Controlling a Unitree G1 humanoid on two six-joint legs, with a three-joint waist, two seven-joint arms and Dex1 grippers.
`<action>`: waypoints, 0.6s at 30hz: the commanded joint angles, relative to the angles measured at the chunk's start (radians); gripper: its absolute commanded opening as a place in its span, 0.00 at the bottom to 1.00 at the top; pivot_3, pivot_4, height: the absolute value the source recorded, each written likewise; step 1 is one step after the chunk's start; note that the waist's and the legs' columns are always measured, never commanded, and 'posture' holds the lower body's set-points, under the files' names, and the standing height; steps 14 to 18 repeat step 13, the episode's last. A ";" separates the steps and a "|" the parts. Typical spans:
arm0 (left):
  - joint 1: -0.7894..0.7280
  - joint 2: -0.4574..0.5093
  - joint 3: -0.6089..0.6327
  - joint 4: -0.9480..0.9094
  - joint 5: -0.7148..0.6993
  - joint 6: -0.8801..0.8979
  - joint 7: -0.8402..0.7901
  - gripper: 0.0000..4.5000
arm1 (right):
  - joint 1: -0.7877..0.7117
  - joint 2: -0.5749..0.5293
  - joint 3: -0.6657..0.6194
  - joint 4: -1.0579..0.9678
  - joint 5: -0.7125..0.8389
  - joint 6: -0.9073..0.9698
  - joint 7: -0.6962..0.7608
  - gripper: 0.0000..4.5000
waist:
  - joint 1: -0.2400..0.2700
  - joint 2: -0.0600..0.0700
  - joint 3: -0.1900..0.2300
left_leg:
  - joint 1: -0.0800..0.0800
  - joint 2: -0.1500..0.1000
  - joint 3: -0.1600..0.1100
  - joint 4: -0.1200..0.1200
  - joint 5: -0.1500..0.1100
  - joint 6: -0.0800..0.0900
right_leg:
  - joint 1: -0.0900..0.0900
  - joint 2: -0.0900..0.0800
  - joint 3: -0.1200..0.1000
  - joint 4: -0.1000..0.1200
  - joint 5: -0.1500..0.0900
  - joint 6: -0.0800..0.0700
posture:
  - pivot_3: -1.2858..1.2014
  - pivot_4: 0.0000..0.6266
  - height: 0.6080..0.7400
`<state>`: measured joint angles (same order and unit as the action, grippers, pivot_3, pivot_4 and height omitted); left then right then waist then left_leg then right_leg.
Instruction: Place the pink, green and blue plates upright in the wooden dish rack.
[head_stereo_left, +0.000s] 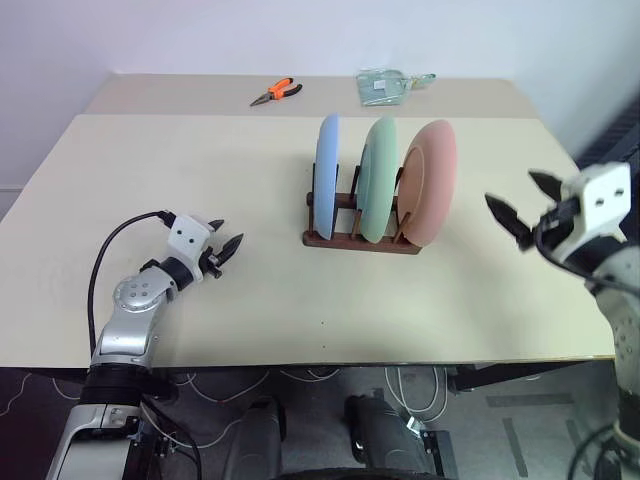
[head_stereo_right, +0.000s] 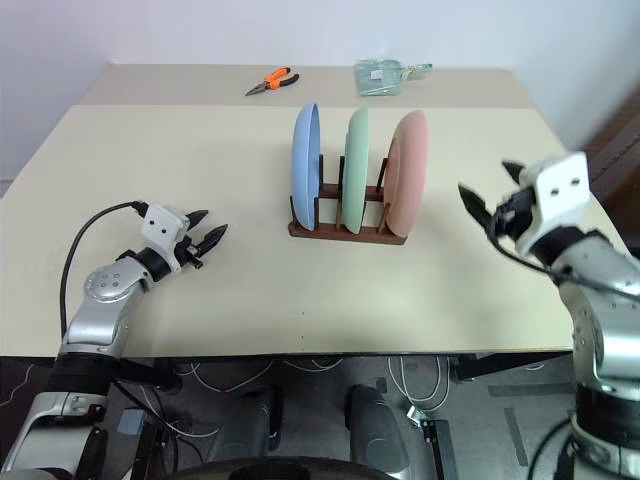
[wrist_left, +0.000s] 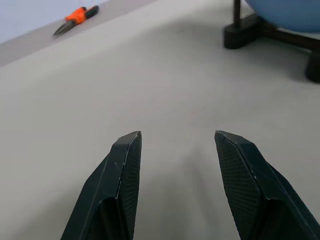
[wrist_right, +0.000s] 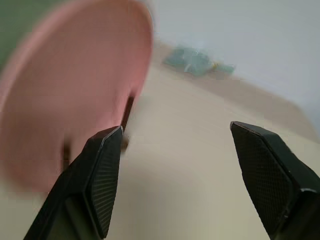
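- The wooden dish rack with the blue plate, green plate and pink plate upright blocks the table's middle.
- Broad bare tabletop lies left and in front of the rack.
- Pliers and a clear packet sit at the far edge, well apart from the rack.

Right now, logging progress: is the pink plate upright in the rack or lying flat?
Upright: the pink plate stands on edge in the wooden dish rack, beside the green plate.

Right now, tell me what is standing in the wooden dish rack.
The wooden dish rack holds three upright plates: the blue plate on the robot's left, the green plate in the middle, the pink plate on the right. The plates hide most of the pegs.
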<state>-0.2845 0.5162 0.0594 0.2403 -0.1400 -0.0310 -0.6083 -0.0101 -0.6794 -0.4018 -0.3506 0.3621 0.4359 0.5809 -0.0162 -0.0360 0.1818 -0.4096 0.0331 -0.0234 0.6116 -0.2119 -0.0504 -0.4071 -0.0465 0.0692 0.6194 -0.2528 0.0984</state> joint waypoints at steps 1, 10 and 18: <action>0.010 0.004 -0.005 -0.019 0.010 -0.027 -0.013 0.53 | 0.011 0.041 -0.005 0.051 -0.006 -0.083 0.005 0.78 | -0.005 0.003 0.002 | 0.000 0.000 0.001 0.000 0.000 0.000 | 0.000 0.000 0.001 0.000 0.000 0.000 | 0.52 0.24 0.94; 0.037 -0.019 0.017 -0.051 -0.011 0.011 0.014 0.53 | -0.011 0.047 0.052 0.131 -0.047 -0.174 0.015 0.78 | 0.000 0.005 0.001 | 0.000 -0.001 0.003 0.001 0.000 0.000 | -0.001 0.000 0.003 0.001 0.001 0.001 | 0.52 0.24 0.94; 0.035 -0.036 0.020 -0.047 -0.004 0.008 0.038 0.53 | -0.043 0.038 0.063 0.165 -0.056 -0.187 0.017 0.78 | 0.002 0.005 0.001 | 0.000 -0.001 0.003 0.002 0.000 0.000 | -0.001 -0.001 0.003 0.000 0.001 0.001 | 0.52 0.24 0.94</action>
